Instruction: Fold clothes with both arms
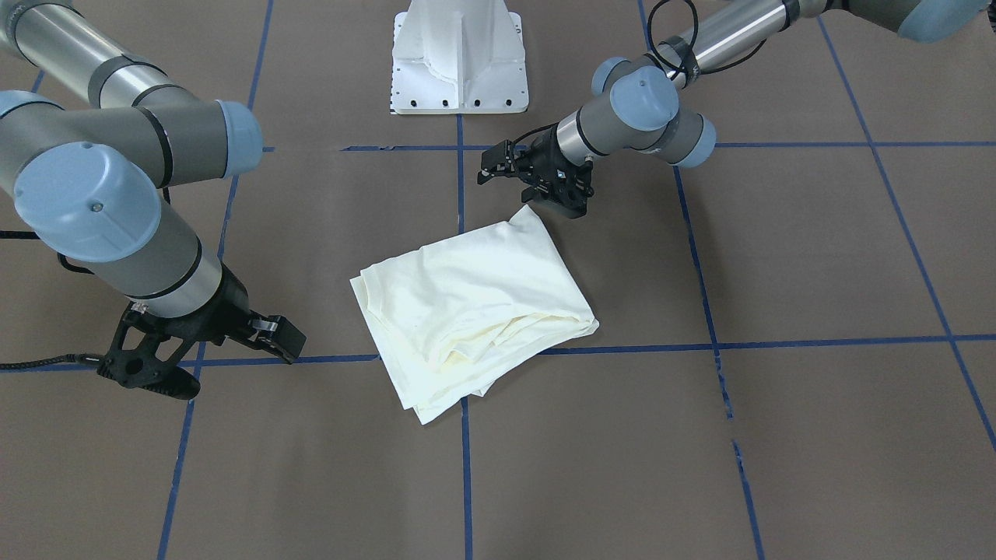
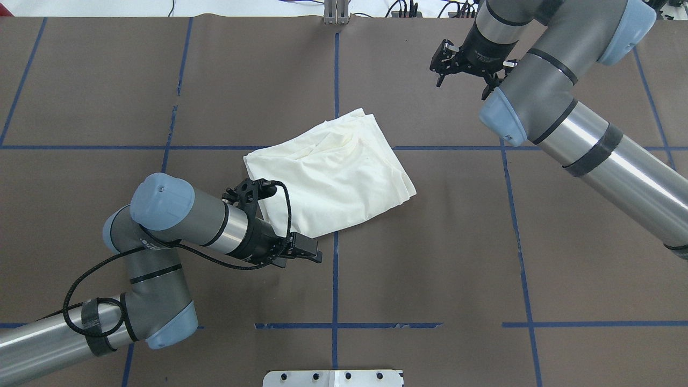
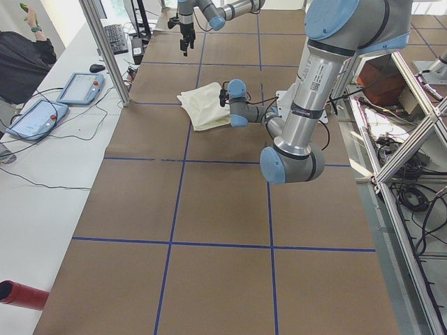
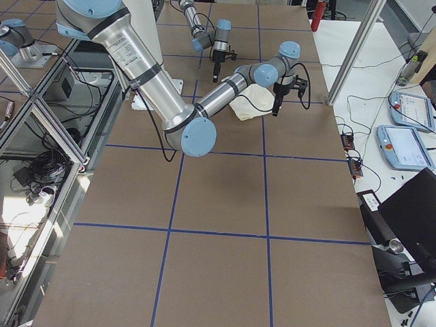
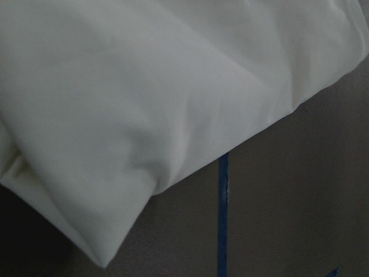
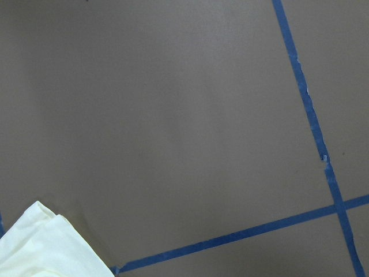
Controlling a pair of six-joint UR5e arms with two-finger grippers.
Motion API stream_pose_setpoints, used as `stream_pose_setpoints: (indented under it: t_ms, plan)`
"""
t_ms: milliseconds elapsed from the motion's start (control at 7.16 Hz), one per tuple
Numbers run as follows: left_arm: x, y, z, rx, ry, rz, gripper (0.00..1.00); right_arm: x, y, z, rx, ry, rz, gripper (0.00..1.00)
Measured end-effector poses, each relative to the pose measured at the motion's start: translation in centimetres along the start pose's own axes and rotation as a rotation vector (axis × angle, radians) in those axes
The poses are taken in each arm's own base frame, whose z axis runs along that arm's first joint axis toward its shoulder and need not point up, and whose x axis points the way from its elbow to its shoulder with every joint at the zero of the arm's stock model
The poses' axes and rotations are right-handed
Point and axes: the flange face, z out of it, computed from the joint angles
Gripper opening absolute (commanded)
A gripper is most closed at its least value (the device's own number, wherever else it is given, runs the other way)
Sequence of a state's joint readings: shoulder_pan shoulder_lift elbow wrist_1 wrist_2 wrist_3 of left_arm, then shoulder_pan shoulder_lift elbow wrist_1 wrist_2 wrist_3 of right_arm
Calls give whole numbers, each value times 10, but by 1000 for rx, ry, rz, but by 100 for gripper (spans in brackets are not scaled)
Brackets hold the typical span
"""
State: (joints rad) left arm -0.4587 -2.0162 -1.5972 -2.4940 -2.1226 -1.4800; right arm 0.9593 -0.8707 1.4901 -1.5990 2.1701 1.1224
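The folded cream T-shirt (image 2: 333, 177) lies plain side up at the middle of the worktop (image 2: 430, 279), skewed to the blue tape lines (image 2: 335, 279). The left gripper (image 2: 307, 250) hangs just beside its near corner, with the cloth running away far and right; whether its fingers are parted cannot be told. The right gripper (image 2: 462, 78), fingers spread and empty, hovers well apart at far right. The left arm looks better placed.

A cream shirt (image 6: 43, 248) corner lies on brown table (image 6: 173, 115) beside blue tape (image 6: 230, 236).
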Motion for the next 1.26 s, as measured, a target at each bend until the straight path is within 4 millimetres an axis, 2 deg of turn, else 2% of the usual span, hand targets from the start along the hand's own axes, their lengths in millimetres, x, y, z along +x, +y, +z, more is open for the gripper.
stream_pose_setpoints:
  t_ms: [140,279,558,698,977,1257]
  plan:
    - [-10,1,-18,16,-2,-5,100,5,0,-3,4,-3,-18,100]
    - [-22,-8,-39,47,-11,-9,100,17,3,-6,10,-7,-49,100]
    - [-65,-43,-91,137,-61,32,100,52,8,-14,24,-9,-125,100]
    - [-95,-66,-128,188,-101,78,100,76,8,-17,32,-3,-166,100]
    - [-163,-101,-224,277,-190,183,100,145,1,-20,42,32,-244,100]
    - [-231,-120,-314,347,-347,277,100,229,-5,-22,40,81,-319,100]
